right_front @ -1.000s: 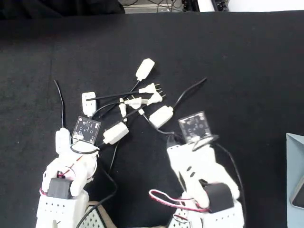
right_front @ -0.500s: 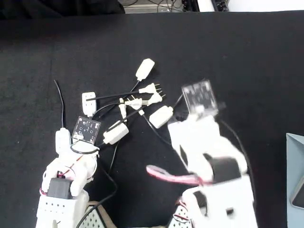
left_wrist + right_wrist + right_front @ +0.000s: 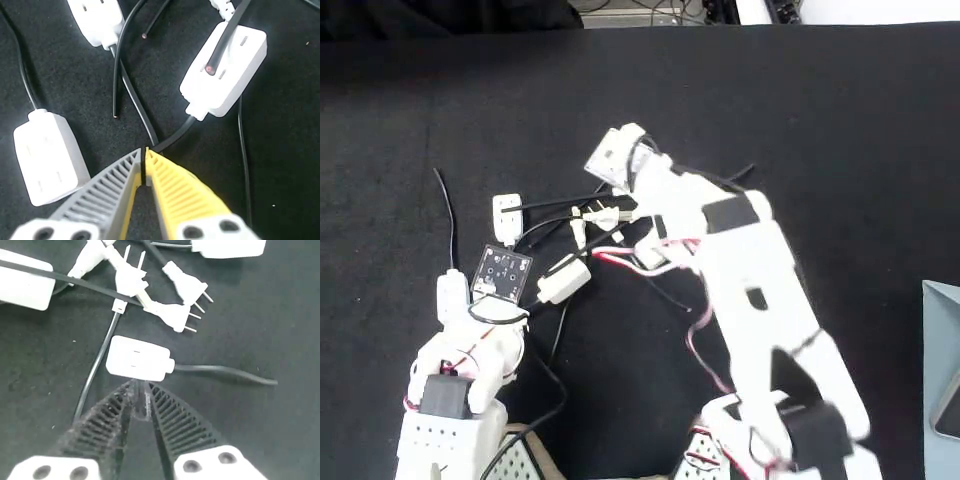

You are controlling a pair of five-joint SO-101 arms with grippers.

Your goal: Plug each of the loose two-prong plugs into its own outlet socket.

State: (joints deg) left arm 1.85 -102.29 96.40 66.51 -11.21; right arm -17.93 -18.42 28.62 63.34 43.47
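Several white two-prong plugs (image 3: 597, 213) (image 3: 172, 315) lie tangled on black cords in the middle of the black table. White outlet sockets lie around them (image 3: 507, 215) (image 3: 563, 280). My right gripper (image 3: 620, 150) (image 3: 138, 391) hangs over the right side of the cluster. Its black fingers are shut, with their tips right beside a white socket (image 3: 137, 358) and nothing between them. My left gripper (image 3: 504, 285) (image 3: 145, 161) sits low at the near left. It is shut and empty, its tips over a black cord between two sockets (image 3: 47, 155) (image 3: 225, 65).
Loose black cord ends (image 3: 442, 190) trail off to the left and right (image 3: 740, 172) of the cluster. A grey-blue object (image 3: 942, 370) lies at the table's right edge. The far strip of the table (image 3: 820, 90) is bare black cloth.
My right arm has swung out from the near centre, forward and to the left, and now stands over the socket on the right side of the cluster. The left arm has kept still.
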